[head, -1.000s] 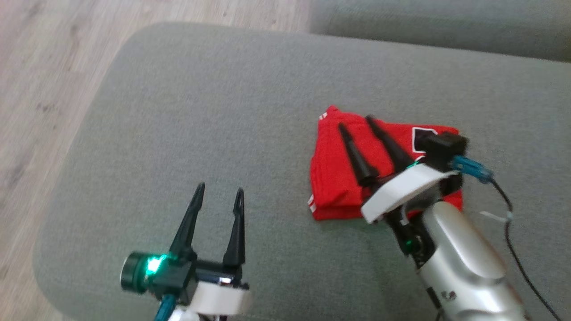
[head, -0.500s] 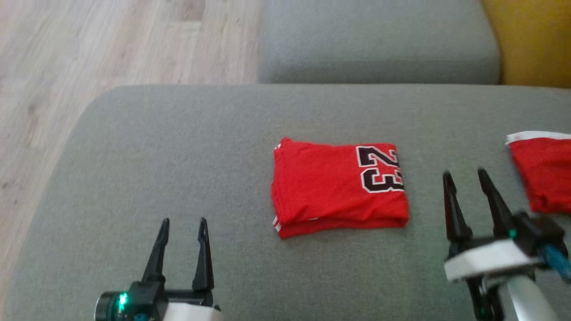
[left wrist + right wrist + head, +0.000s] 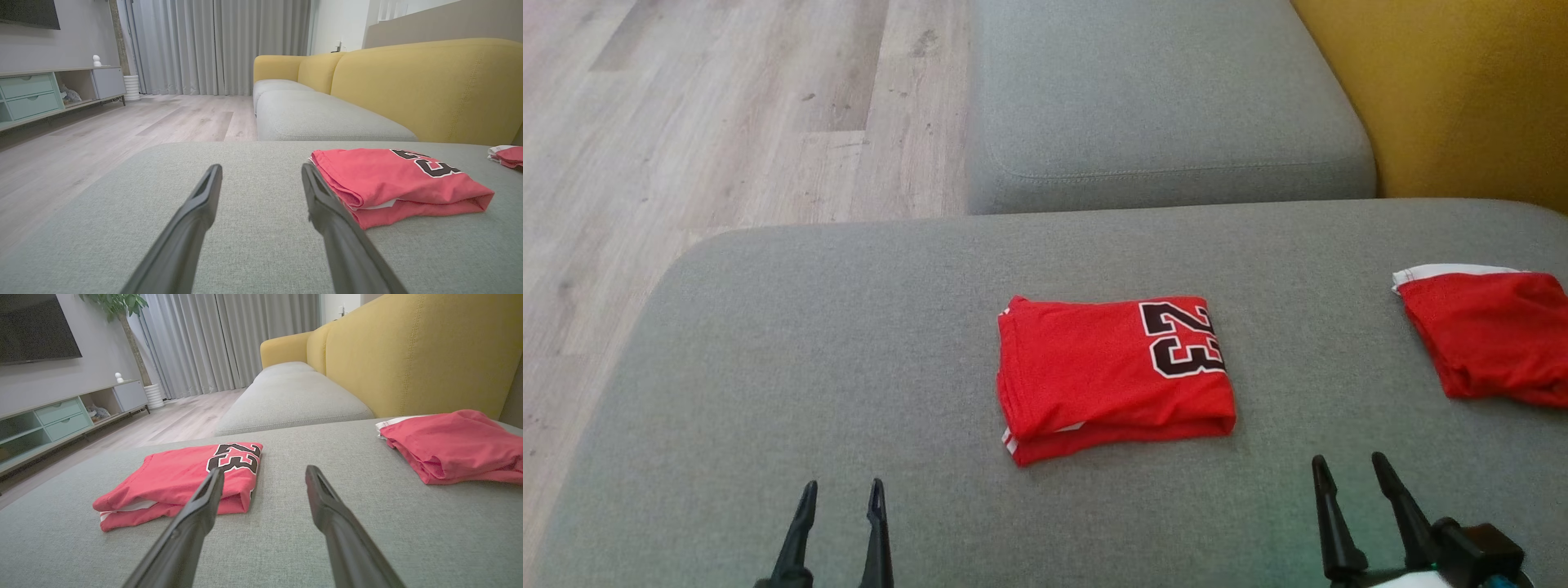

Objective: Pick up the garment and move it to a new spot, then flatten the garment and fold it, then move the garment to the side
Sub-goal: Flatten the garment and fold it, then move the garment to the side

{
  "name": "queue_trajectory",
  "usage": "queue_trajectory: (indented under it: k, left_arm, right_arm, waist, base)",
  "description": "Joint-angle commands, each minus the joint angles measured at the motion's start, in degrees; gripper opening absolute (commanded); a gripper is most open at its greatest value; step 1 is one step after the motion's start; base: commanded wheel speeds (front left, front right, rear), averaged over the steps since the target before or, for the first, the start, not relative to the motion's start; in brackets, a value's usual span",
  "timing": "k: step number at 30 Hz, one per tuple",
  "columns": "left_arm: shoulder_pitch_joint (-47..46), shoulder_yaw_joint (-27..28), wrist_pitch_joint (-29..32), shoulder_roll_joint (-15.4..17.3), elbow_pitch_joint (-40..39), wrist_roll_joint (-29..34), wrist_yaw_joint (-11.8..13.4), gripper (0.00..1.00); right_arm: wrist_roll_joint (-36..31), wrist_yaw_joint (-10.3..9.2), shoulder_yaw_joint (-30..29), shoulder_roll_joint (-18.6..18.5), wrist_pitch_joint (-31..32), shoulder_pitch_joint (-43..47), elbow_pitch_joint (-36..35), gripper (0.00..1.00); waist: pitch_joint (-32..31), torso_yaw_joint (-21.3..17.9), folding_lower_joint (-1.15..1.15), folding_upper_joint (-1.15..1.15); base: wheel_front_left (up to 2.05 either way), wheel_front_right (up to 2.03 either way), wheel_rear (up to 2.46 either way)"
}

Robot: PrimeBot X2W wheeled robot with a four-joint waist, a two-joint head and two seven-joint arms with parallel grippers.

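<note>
Head view: a red folded garment (image 3: 1115, 376) is seen lying flat near the middle of a wide grey cushion (image 3: 809, 343). A black number 23 with a white edge is printed on its right part. The cloth is stacked in layers, and a bit of white trim is shown at its lower left corner.

The left gripper (image 3: 842, 487) is seen at the bottom left and the right gripper (image 3: 1347, 461) at the bottom right. Both are kept apart from the garment, on the robot's side of it. The two dark fingers of each gripper are spread wide, and nothing is held between them.

A second red cloth (image 3: 1486, 347) with a white edge is laid at the right side of the same cushion, well apart from the folded garment. Behind it all, another grey seat cushion (image 3: 1168, 106) is seen, with a yellow sofa back (image 3: 1462, 98) at the right and a pale wood floor (image 3: 686, 122) at the left.

From the left wrist view, the garment is found on the right, partly hidden by the right finger. From the right wrist view, it is seen on the left, partly hidden by the left finger, and the second red cloth is at the right.
</note>
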Motion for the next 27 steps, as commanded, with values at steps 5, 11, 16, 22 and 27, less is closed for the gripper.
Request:
queue_trajectory:
  k: [5,11,16,22,27]
  left_arm:
    - [-1.6,2.4,-0.3,-0.3,-1.2,0.5,-0.3,1.0]
    - [-1.3,2.5,-0.3,-0.3,-0.9,0.7,-0.4,1.0]
    - [-1.1,2.4,-0.3,-0.3,-0.6,0.8,-0.5,1.0]
    - [-1.9,1.7,-0.3,-0.3,-0.9,0.5,-0.5,1.0]
    - [-2.3,0.9,-0.3,-0.3,-1.6,0.2,-0.1,1.0]
  right_arm:
    - [-0.5,0.39,1.3,-0.1,-0.6,-2.8,-1.4,1.0]
    - [-0.6,0.39,1.2,0.0,-0.6,-2.5,-1.0,1.0]
    - [0.0,0.39,0.8,0.1,-0.6,-2.4,-1.0,1.0]
    - [1.9,0.39,0.5,0.2,-0.6,-4.6,1.6,1.0]
    - [3.1,0.39,2.8,-0.8,-0.6,-12.0,10.8,1.0]
  waist:
    - [-0.4,0.4,0.0,0.0]
    - [-0.5,0.6,0.0,0.0]
    - [-0.3,0.8,0.0,0.0]
    - [1.8,1.9,0.0,0.0]
    - [4.9,3.1,0.0,0.0]
  base:
    - [0.0,0.0,0.0]
    - [0.0,0.0,0.0]
    - [0.0,0.0,0.0]
    - [0.0,0.0,0.0]
    - [0.0,0.0,0.0]
